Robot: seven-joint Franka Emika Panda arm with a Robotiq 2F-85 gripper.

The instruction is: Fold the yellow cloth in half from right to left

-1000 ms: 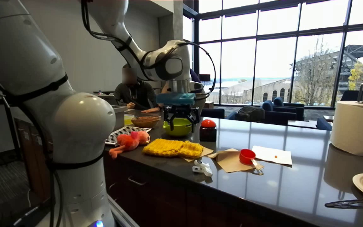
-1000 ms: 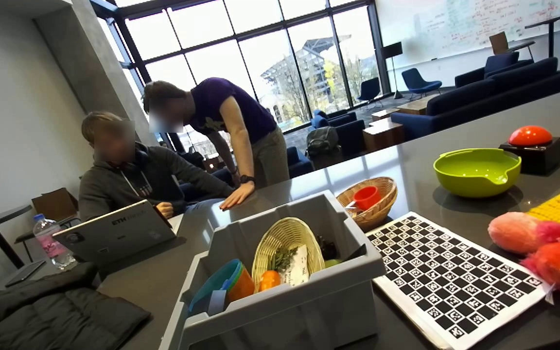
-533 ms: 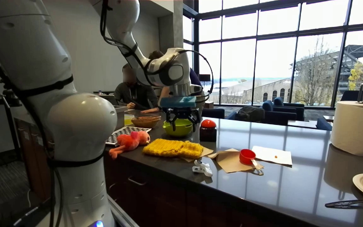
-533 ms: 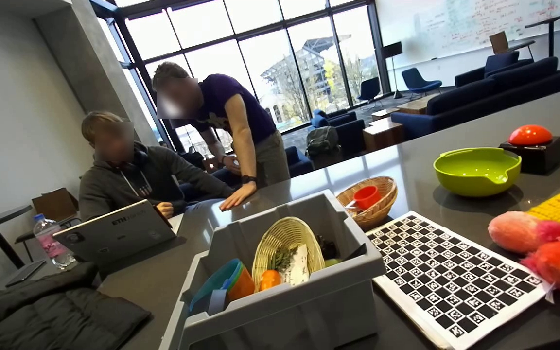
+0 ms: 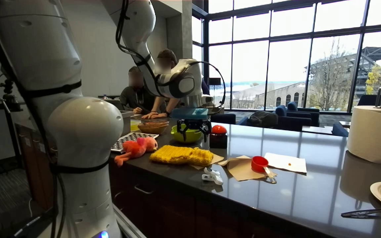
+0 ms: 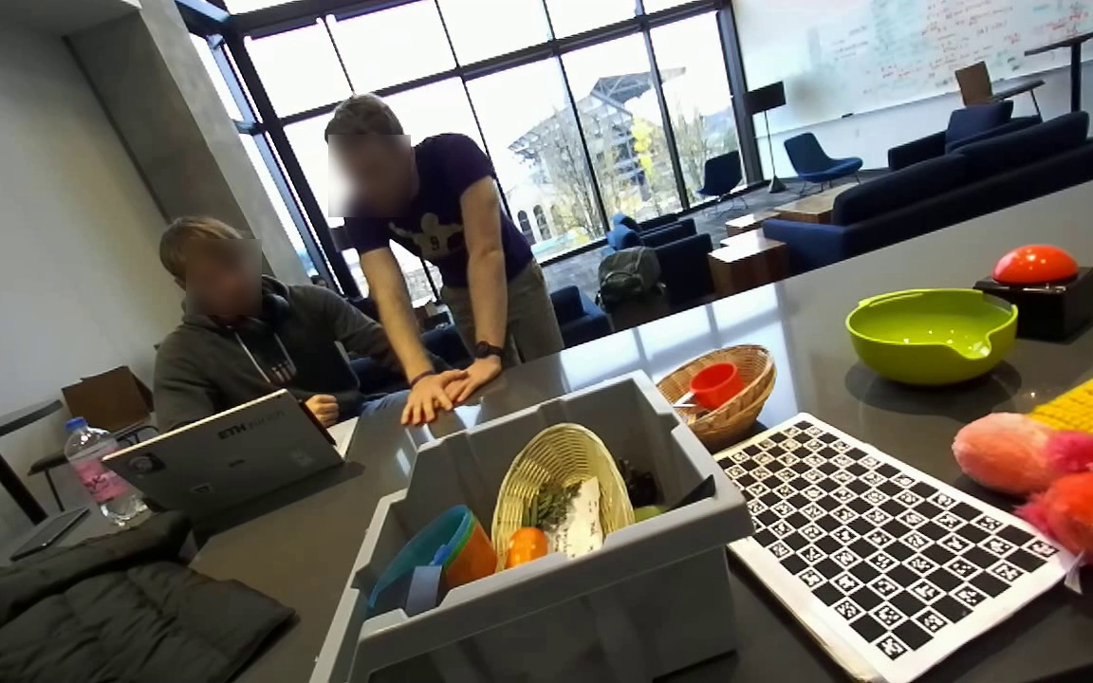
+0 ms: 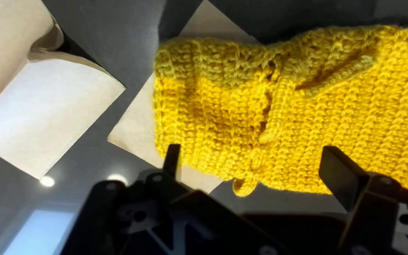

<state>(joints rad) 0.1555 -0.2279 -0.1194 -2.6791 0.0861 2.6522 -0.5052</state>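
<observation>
Left of the claw [image 5: 195,138], in an exterior view, the pink plush toy [image 5: 135,149] lay on the tabletop [image 5: 296,198], head just beside the yellow cloth [image 5: 174,155]; whether they touched, I couldn't tell. The cloth sat flat, lower than the claw and reaching out to its left. Long axis ran left to right, roughly parallel to the line joining the fingertips [image 7: 171,161]. A ridge crossed the knit partway along; couldn't say if it was a lapped edge.

Green bowl [image 5: 194,135] behind the claw. Claw: fingers spread wide, nothing gripped, hanging above the cloth. The wrist view, sides swapped, set both fingertips over one long edge, by eye, the knit's bulk ahead of them.

Below and right of the claw, a paper scrap [image 5: 217,159] poked out from under the cloth's right end, with the white clip [image 5: 213,177] near it.

My read: fold not yet begun, and all turned on that right end, the one nearer my claw. I reckoned a shift right and down would let the fingers straddle it, no wrist turn needed. Risk, I judged: the scrap coming up with the knit.
</observation>
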